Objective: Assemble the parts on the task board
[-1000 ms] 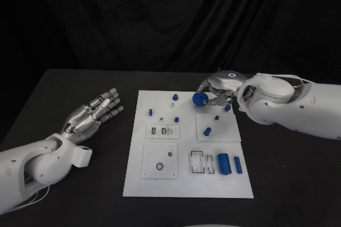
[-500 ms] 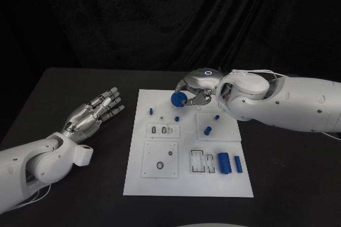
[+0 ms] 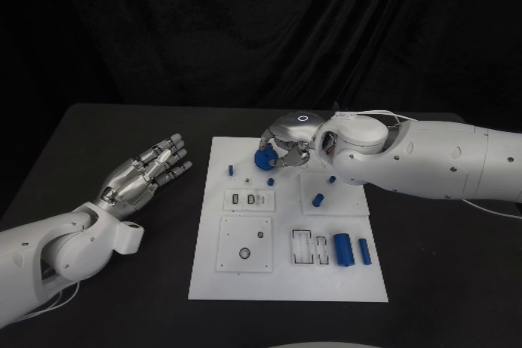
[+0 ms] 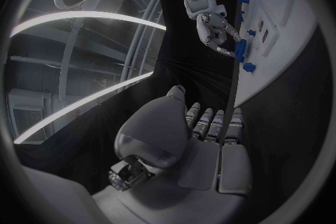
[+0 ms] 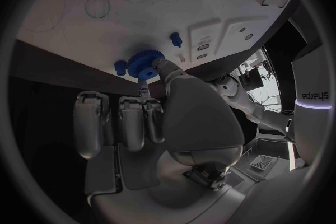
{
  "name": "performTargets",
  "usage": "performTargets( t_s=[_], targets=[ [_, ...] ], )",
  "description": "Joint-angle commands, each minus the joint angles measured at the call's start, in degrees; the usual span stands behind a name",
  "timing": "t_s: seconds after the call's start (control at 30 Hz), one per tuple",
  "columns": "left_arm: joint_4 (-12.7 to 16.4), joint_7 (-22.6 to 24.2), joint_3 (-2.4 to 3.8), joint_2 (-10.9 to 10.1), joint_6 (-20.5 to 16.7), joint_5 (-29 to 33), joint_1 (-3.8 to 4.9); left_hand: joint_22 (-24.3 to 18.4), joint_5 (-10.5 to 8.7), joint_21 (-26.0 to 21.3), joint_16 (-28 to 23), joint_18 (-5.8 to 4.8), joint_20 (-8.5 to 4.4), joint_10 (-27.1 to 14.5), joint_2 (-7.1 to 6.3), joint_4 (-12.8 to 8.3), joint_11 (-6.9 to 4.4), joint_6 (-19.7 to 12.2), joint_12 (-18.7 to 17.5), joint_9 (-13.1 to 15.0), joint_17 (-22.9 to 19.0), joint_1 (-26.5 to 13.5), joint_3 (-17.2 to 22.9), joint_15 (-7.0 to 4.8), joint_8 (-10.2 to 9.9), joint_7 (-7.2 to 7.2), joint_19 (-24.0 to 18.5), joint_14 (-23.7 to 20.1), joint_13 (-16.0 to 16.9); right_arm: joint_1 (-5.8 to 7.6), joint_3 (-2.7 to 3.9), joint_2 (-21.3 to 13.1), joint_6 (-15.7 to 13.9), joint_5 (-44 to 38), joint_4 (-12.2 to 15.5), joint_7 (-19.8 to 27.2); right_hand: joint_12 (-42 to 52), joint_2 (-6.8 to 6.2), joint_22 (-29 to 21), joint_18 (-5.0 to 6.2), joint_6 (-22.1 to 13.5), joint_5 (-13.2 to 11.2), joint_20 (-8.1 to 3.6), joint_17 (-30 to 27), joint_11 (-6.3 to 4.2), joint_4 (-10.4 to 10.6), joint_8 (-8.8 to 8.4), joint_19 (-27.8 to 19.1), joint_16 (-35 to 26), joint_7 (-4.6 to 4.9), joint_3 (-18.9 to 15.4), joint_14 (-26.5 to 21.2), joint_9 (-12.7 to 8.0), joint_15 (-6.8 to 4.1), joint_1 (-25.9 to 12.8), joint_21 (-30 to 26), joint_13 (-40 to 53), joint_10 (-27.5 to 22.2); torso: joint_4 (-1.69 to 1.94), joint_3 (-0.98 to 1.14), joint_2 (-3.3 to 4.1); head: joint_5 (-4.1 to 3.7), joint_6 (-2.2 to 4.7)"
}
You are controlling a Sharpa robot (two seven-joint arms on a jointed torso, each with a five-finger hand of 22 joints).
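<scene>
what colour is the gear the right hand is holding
Blue. The gear pinched by the right hand shows best in the right wrist view.

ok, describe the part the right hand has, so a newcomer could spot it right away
Start at the white task board in the middle of the black table, then go to its far edge, where the right hand hangs. The blue gear is pinched in its fingers, round and toothed, unlike the slim blue pegs standing nearby.
</scene>
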Motion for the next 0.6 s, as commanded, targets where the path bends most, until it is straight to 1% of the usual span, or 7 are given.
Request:
performTargets(
  t_s=[0.03, 0.13, 0.23, 0.33, 0.43, 0.57, 0.6],
  targets=[
    [0.1, 6.7, 0.05, 0.1, 0.8, 0.0, 0.05, 0.0, 0.35, -0.1, 0.0, 1.05, 0.2, -0.3, -0.08, -0.1, -0.11, -0.2, 0.2, 0.1, 0.1, 0.6, 0.3, 0.36, 0.3, 0.33, 0.0, 0.1, -0.1, -0.3, -0.09, 0.3, 1.9, -0.4, -0.7, 0.0, 0.2, 0.2, 11.0, -0.38, -0.7, -0.3, -0.03, 15.1, 0.43, -0.1, 8.76, 1.6, 0.2, 0.12, 0.6, 5.9, 21.8, 0.3, -0.2, -0.4, 15.1, 5.9, 0.09, 0.05, 0.0, -0.22, -0.07],
    [0.1, 6.6, 0.05, 0.1, 0.8, 0.0, 0.05, 0.0, 0.35, -0.1, 0.0, 1.05, 0.2, -0.3, -0.08, -0.1, -0.11, -0.2, 0.2, 0.1, 0.1, 0.6, 0.3, 0.36, 0.3, 0.33, 0.0, 0.1, -0.1, -0.34, -0.08, 0.5, 2.0, -0.4, -1.0, -0.1, 0.2, 0.13, 10.9, -0.34, -0.8, -0.3, 0.07, 15.1, 0.54, -0.1, 8.2, 1.4, 0.2, 0.25, 0.8, 5.9, 21.5, 0.4, -0.2, -0.6, 15.1, 5.9, 0.05, 0.07, 0.0, -0.28, -0.1],
    [0.1, 6.6, 0.05, 0.2, 0.8, 0.0, 0.05, 0.0, 0.35, -0.1, 0.0, 1.05, 0.2, -0.3, -0.08, -0.1, -0.11, -0.2, 0.2, 0.1, 0.1, 0.6, 0.3, 0.36, 0.3, 0.33, 0.0, 0.1, -0.1, -0.36, -0.08, 0.6, 2.2, -0.4, -1.2, -0.2, 0.2, -0.11, 10.8, -0.27, -1.1, -0.3, 0.26, 15.1, 0.74, -0.1, 6.85, 1.3, 0.2, 0.48, 1.4, 5.9, 20.6, 0.57, -0.4, -0.8, 15.1, 5.9, -0.03, 0.07, 0.02, -0.19, -0.12],
    [0.1, 6.6, 0.05, 0.2, 0.9, 0.0, 0.05, 0.0, 0.35, -0.1, 0.0, 1.05, 0.2, -0.3, -0.08, -0.1, -0.11, -0.2, 0.2, 0.1, 0.1, 0.6, 0.3, 0.36, 0.3, 0.33, 0.0, 0.1, -0.1, -0.38, -0.08, 0.7, 2.3, -0.4, -1.2, -0.3, 0.2, -0.46, 10.6, -0.17, -1.6, -0.1, 0.52, 15.1, 1.05, -0.2, 4.42, 1.0, 0.2, 0.81, 2.3, 5.9, 19.0, 0.77, -0.6, -1.2, 15.1, 5.9, -0.12, 0.05, 0.01, -0.08, -0.14],
    [0.0, 6.5, 0.05, 0.1, 0.9, 0.0, 0.05, 0.0, 0.39, -0.1, 0.0, 1.05, 0.23, -0.4, -0.1, -0.1, -0.06, -0.3, 0.2, 0.1, 0.1, 0.7, 0.4, 0.4, 0.3, 0.33, 0.0, 0.2, -0.1, -0.38, -0.08, 0.6, 2.4, -0.4, -1.2, -0.3, 0.2, -0.64, 10.4, -0.05, -2.0, -0.1, 0.65, 15.1, 1.19, -0.2, 2.8, 0.7, 0.2, 0.98, 2.8, 5.9, 18.0, 0.91, -0.8, -1.6, 15.1, 5.9, -0.16, 0.04, -0.01, -0.03, -0.17],
    [0.0, 6.5, 0.05, 0.1, 0.9, 0.0, 0.05, 0.0, 0.39, -0.1, 0.0, 1.05, 0.23, -0.4, -0.1, -0.1, -0.06, -0.3, 0.2, 0.1, 0.1, 0.7, 0.4, 0.4, 0.3, 0.33, 0.0, 0.2, -0.1, -0.39, -0.08, 0.7, 2.8, -0.4, -1.2, -0.3, 0.2, -1.48, 9.9, 0.26, -5.9, 0.1, 0.82, 15.1, 1.28, -0.2, -3.68, 0.0, 0.2, 1.22, 4.7, 5.9, 13.7, 1.12, -1.2, -2.8, 15.1, 5.9, -0.17, 0.05, -0.05, -0.06, -0.21],
    [-0.1, 6.5, 0.05, 0.2, 1.0, 0.0, 0.05, 0.0, 0.39, -0.1, 0.0, 1.05, 0.23, -0.4, -0.1, -0.1, -0.06, -0.3, 0.2, 0.1, 0.1, 0.7, 0.4, 0.4, 0.3, 0.33, 0.0, 0.2, -0.1, -0.39, -0.08, 0.7, 2.9, -0.4, -1.2, -0.3, 0.2, -1.58, 9.8, 0.29, -6.5, 0.1, 0.84, 15.1, 1.26, -0.3, -4.53, -0.1, 0.2, 1.13, 4.9, 5.9, 13.2, 1.08, -1.2, -2.9, 15.1, 5.9, -0.17, 0.05, -0.05, -0.06, -0.21]
  ],
)
